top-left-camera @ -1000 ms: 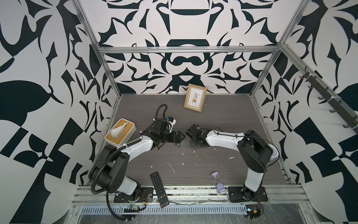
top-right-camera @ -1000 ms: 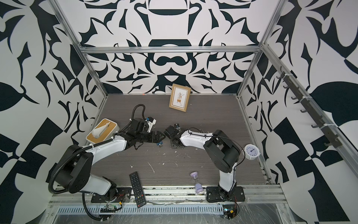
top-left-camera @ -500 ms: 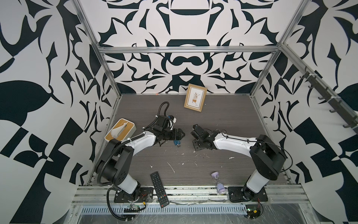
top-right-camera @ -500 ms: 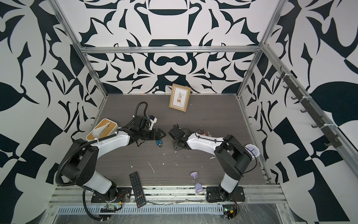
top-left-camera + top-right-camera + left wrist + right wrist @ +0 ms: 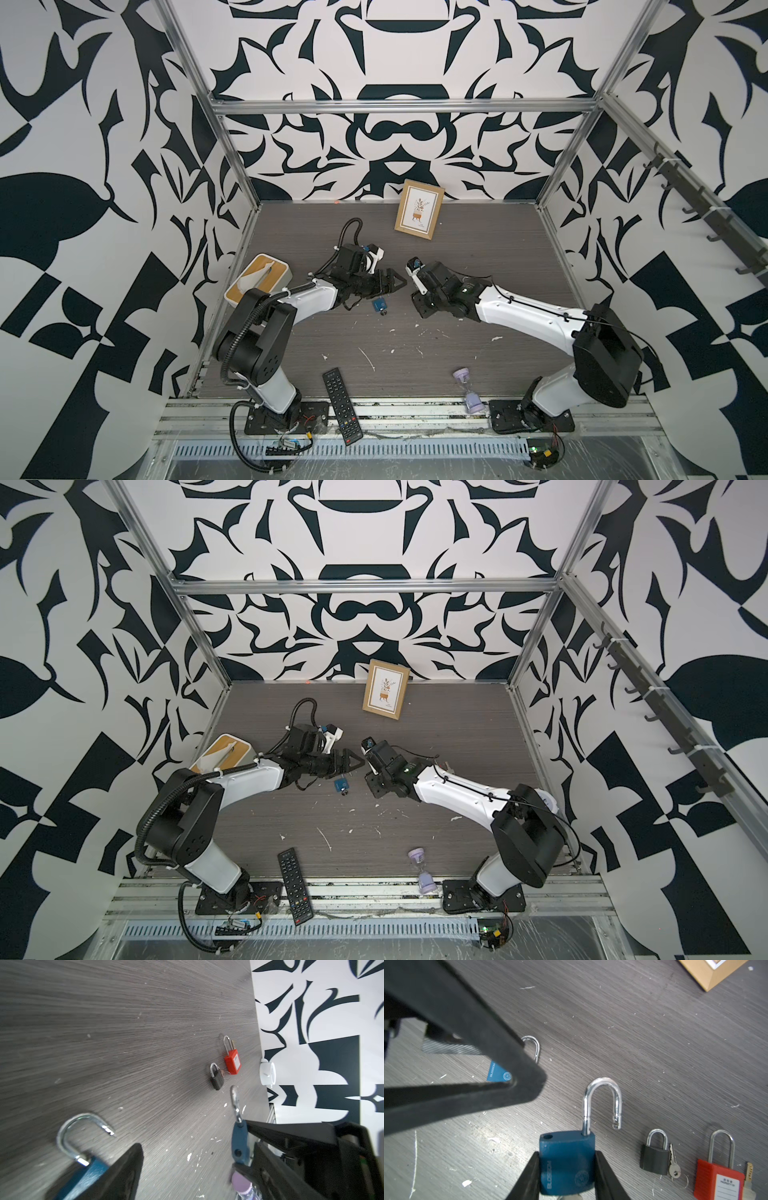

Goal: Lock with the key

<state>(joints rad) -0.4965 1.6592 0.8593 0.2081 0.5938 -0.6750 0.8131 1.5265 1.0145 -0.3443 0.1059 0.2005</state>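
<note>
Right end effector point(image 5: 566, 1155) pinches blue padlock point(image 5: 564, 1164); left end effector point(image 5: 193, 1136) spread; tissue box point(image 5: 275, 266) apparently holds a tissue point(image 5: 251, 281).

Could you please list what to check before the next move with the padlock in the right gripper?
1. Grip of right gripper on blue padlock: ok.
2. Its shackle seated: not ok, free end out.
3. A key in it: cannot tell.
4. Jaws of left gripper open: ok.
5. Clear of second blue padlock, black padlock, red padlock: ok.
</note>
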